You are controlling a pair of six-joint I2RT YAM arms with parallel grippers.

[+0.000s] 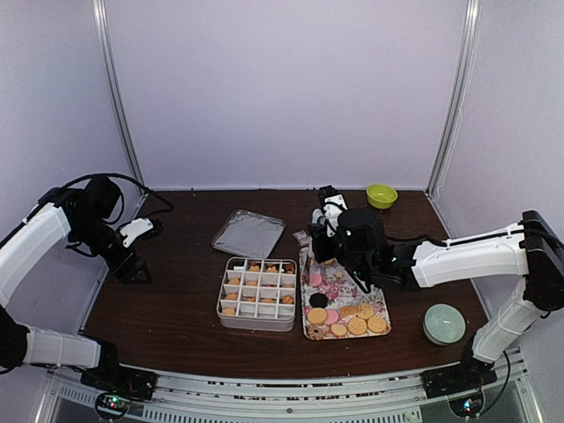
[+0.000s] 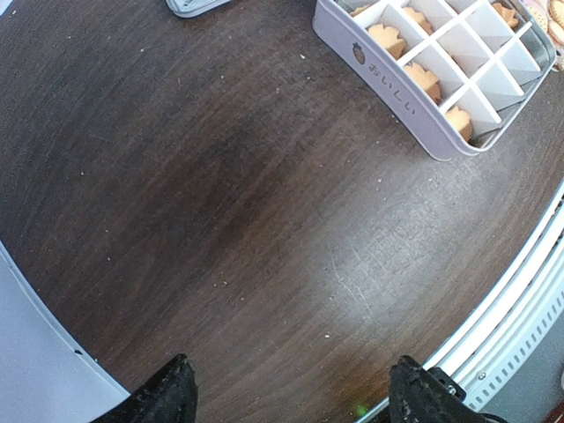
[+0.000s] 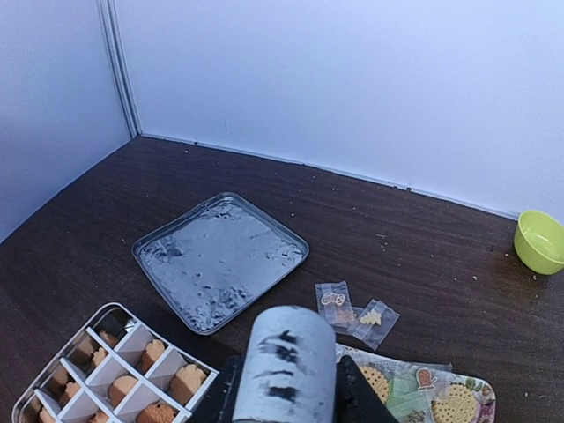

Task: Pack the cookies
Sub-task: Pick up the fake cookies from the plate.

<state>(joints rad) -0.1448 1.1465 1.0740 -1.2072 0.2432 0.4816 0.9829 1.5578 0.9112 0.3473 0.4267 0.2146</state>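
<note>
Golden cookies [image 1: 257, 291] sit in several cells of a white divided box [image 1: 220, 319]. More cookies [image 1: 352, 322], golden, pink and one dark, lie on the floral tray [image 1: 310, 333] to its right. My right gripper [image 1: 328, 227] hovers over the tray's far end, shut on a white wrapped handle [image 3: 286, 370]; what hangs below it is hidden. The right wrist view shows boxed cookies [image 3: 145, 388] at lower left. My left gripper [image 2: 291, 392] is open over bare table, well left of the box [image 2: 397, 92] and its cookies [image 2: 388, 40].
A grey tin lid [image 1: 248, 233] lies behind the box. A green bowl [image 1: 382, 195] stands at the back right and a pale round tin [image 1: 443, 323] at the front right. Two small clear sachets [image 3: 352, 313] lie by the tray's far edge. White walls enclose the table.
</note>
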